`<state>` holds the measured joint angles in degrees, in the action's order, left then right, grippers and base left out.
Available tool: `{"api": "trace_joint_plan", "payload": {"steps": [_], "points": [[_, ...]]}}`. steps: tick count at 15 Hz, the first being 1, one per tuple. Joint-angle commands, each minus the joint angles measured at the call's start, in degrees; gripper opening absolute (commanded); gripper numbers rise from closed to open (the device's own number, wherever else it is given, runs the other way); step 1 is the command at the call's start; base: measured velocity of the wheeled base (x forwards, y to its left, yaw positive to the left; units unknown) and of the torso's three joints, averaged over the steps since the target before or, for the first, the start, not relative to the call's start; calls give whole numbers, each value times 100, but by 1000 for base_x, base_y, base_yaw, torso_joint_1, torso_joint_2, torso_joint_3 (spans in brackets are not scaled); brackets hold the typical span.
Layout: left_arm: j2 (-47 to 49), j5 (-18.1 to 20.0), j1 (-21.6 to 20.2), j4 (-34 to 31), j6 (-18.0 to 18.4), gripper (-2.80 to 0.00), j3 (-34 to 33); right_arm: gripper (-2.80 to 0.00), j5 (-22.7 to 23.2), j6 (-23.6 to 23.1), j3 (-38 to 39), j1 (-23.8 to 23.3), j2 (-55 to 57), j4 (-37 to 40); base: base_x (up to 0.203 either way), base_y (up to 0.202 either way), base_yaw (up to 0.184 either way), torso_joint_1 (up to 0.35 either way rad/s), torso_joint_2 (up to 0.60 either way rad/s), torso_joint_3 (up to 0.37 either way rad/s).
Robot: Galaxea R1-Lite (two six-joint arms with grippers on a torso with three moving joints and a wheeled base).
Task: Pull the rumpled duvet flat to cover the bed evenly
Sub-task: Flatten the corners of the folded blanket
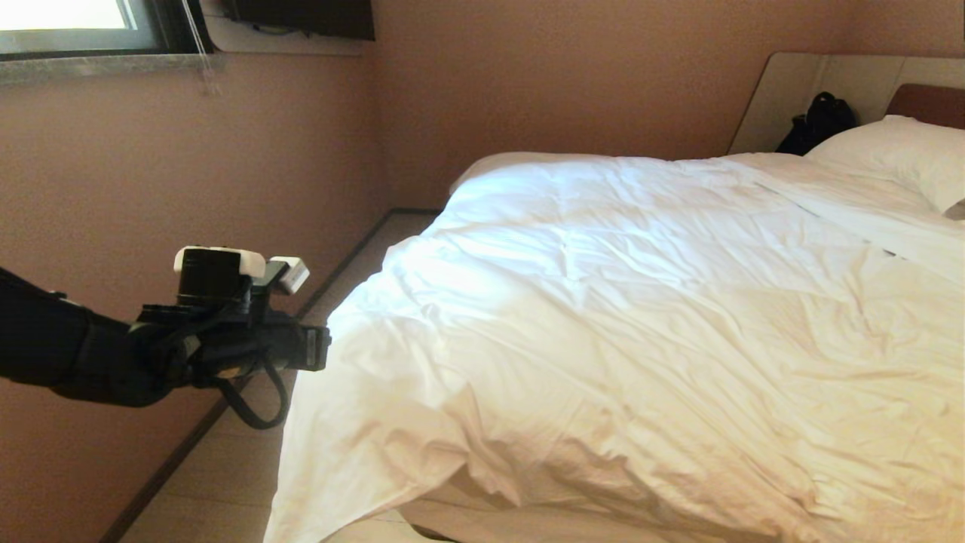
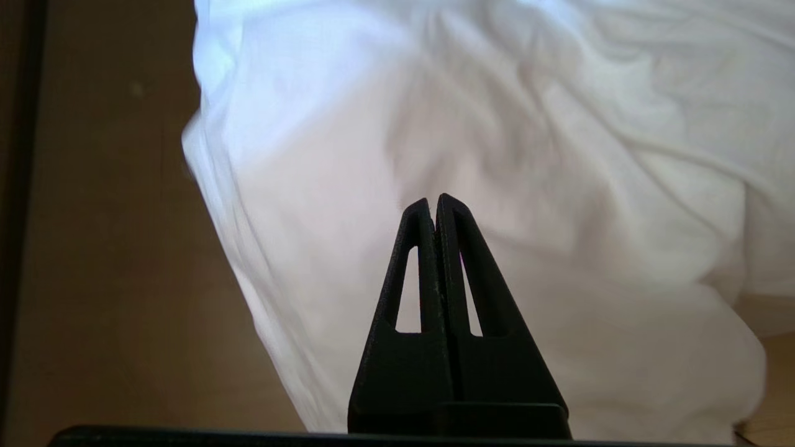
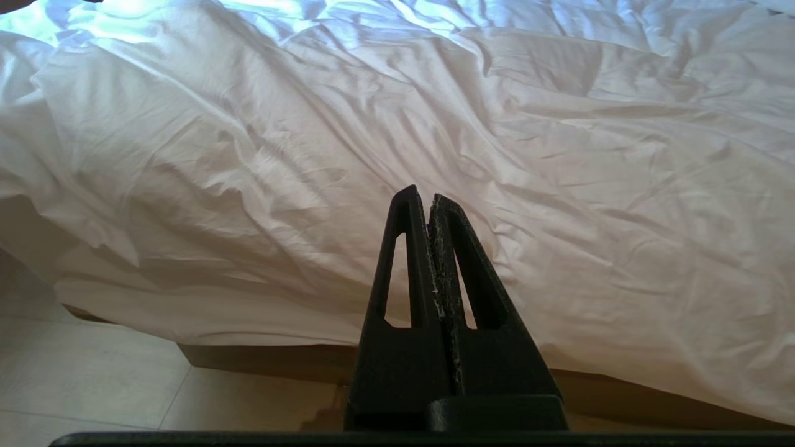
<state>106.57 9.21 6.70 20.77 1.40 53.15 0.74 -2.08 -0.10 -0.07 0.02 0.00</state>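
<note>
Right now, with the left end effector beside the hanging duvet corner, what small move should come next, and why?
Probably open the left end effector and ease it onto the duvet edge draping off the bed corner. Its jaws are pressed shut on nothing, and the cover there hangs rumpled and lower than along the foot, so that corner likely needs gripping and pulling first.

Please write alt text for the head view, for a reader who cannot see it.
A rumpled white duvet covers a bed, one corner hanging toward the floor. The robot's left pincer, shut, reaches in beside that edge. A pillow and a black bag sit at the headboard.
</note>
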Motion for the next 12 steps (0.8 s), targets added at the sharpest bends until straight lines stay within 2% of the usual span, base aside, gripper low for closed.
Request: {"api": "trace_joint_plan", "payload": {"steps": [1,4,7,9,10,12], "points": [[228,214,-36,27,361,-280,244,-280,5,-2,1,-1,-2,0,0,0,0,0,0,0],[551,600,-37,19,821,-280,512,-280,5,-2,1,-1,-2,0,0,0,0,0,0,0],[871,681,-36,38,1121,-280,689,-280,5,-2,1,-1,-2,0,0,0,0,0,0,0],[1002,782,-35,48,1185,-280,754,-280,5,-2,1,-1,-2,0,0,0,0,0,0,0],[1039,812,-35,100,1187,0,772,-280,5,-2,1,-1,-2,0,0,0,0,0,0,0],[1138,881,-28,315,1195,0,767,-280,5,-2,1,-1,-2,0,0,0,0,0,0,0]]}}
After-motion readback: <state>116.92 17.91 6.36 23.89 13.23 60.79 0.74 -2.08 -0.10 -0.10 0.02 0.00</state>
